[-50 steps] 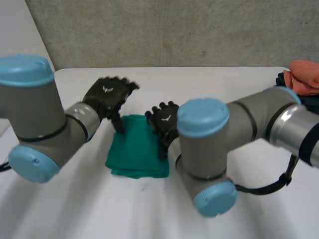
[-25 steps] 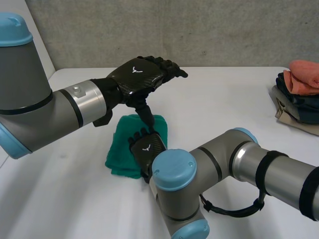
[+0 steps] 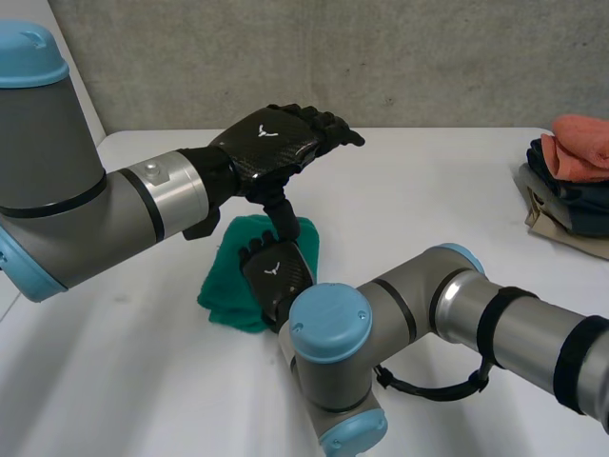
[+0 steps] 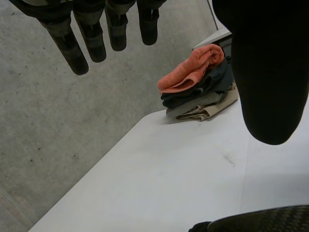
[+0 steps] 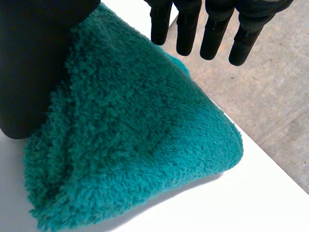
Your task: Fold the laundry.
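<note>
A folded teal towel [image 3: 226, 286] lies on the white table [image 3: 428, 200], left of the middle. My right hand [image 3: 276, 276] rests low over its right part, open. In the right wrist view its straight fingers [image 5: 212, 29] reach over the towel [image 5: 145, 145] and its thumb [image 5: 34, 67] lies against the towel's side. My left hand [image 3: 271, 143] hovers above the towel's far edge, open, palm down and thumb hanging down. Its straight fingers [image 4: 91, 38] hold nothing.
A stack of folded clothes [image 3: 571, 176] with an orange piece on top sits at the table's far right edge; the left wrist view has this stack [image 4: 198, 87] beyond the fingertips. A concrete wall stands behind the table. My right arm crosses the front.
My left hand rose off the towel's far left corner and now hovers above it. My right hand moved from the towel's right edge onto its near part, and the towel bunched slightly leftward.
</note>
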### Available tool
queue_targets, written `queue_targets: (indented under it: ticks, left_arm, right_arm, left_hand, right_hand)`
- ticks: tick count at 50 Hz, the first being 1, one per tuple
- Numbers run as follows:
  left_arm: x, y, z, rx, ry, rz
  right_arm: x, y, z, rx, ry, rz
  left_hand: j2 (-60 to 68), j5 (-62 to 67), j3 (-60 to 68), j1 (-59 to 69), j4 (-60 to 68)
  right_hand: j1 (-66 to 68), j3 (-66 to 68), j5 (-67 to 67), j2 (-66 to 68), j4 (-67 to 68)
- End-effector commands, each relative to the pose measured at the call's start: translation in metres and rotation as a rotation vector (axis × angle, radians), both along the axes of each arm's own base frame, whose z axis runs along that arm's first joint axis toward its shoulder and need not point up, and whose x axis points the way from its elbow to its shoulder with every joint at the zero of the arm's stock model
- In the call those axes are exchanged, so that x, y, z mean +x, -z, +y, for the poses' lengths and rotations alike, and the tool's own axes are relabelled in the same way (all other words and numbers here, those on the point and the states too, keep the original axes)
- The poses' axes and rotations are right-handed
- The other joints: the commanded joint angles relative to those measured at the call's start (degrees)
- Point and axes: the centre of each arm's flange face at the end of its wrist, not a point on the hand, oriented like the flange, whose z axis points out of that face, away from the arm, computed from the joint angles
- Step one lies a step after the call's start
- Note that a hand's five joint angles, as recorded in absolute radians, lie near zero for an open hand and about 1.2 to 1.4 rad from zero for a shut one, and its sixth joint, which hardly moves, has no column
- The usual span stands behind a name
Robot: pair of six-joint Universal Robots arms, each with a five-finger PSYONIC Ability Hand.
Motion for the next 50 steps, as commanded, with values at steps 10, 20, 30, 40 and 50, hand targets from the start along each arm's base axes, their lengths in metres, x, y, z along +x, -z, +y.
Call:
queue_targets:
  ticks: [10, 20, 30, 40, 50]
  left_arm:
    - [0.001, -0.004, 0.0, -0.008, -0.003, 0.005]
    - [0.004, -0.006, -0.002, -0.012, -0.017, 0.008]
    - [0.009, -0.011, -0.002, -0.01, -0.029, 0.018]
    - [0.007, -0.02, 0.002, -0.012, -0.022, 0.043]
    - [0.008, -0.023, 0.004, -0.019, -0.024, 0.046]
  right_arm:
    - [-0.005, -0.011, -0.032, -0.02, 0.045, -0.038]
    - [-0.074, -0.055, -0.099, -0.092, 0.23, 0.011]
    - [-0.131, -0.125, -0.168, -0.296, 0.302, -0.109]
    - [-0.199, -0.24, -0.244, -0.718, 0.424, -0.378]
    - [-0.331, -0.232, -0.315, -0.727, 0.532, -0.444]
  left_hand:
    - [-0.02, -1.05, -0.46, 1.09, 0.14]
    - [-0.02, -1.05, -0.46, 1.09, 0.14]
    - [-0.02, -1.05, -0.46, 1.09, 0.14]
    - [-0.02, -1.05, -0.46, 1.09, 0.14]
    - [0.15, -0.89, -0.29, 1.25, 0.31]
  right_hand:
    - [62.96, 62.62, 62.54, 62.81, 62.55]
    - [62.96, 62.62, 62.54, 62.81, 62.55]
    - [62.96, 62.62, 62.54, 62.81, 62.55]
    - [62.96, 62.62, 62.54, 62.81, 62.55]
    - [62.96, 62.62, 62.54, 62.81, 62.55]
